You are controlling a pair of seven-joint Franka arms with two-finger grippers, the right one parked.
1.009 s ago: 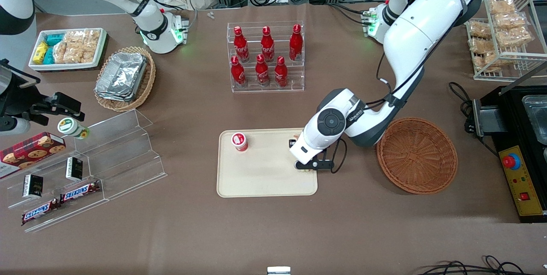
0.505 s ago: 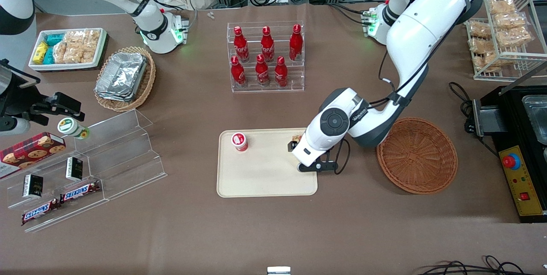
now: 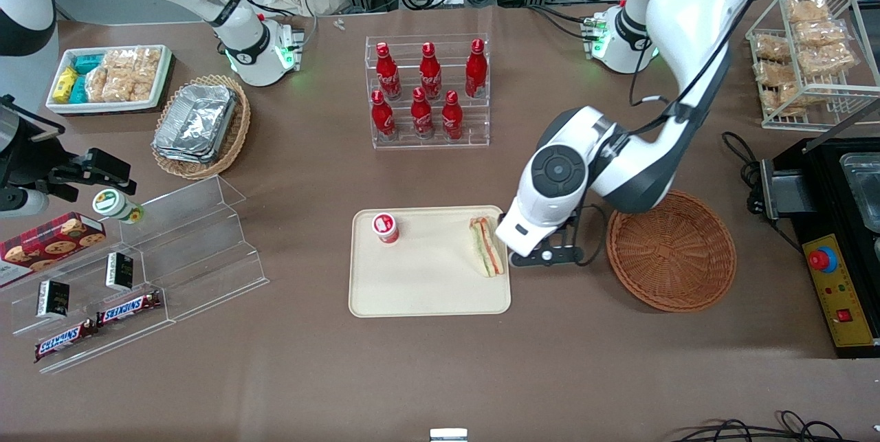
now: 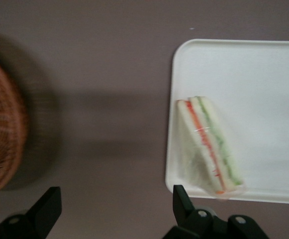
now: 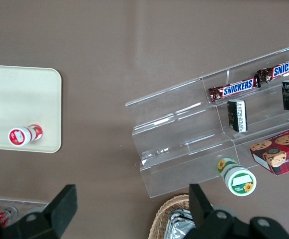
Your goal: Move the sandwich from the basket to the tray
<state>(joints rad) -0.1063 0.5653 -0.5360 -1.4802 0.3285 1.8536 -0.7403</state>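
I found the sandwich (image 3: 487, 246) lying on its side in the tray (image 3: 426, 291), tucked against the tray's rim at the end nearest the basket (image 3: 671, 249). It lay on its edge with its filling layers showing, which told me it was resting on the tray alone and not held by anything. That spot made sense to me: it is the part of the tray closest to the basket, so the carry across the counter (image 3: 440, 373) was as short as it could be.

The claw (image 4: 112, 211) hung above the bare counter between the tray and the basket, just beside the tray's rim, with its fingers (image 4: 183, 201) spread wide and nothing between them. In the wrist view the sandwich sat apart from both fingers, so I judged the release complete and the claw positioned off to the side so as not to knock the sandwich.

The basket looked empty where I could see into it. A small red-and-white cup (image 3: 386, 227) stood upright on the tray, at the end away from the basket and well apart from the sandwich. I took the task as essentially finished.
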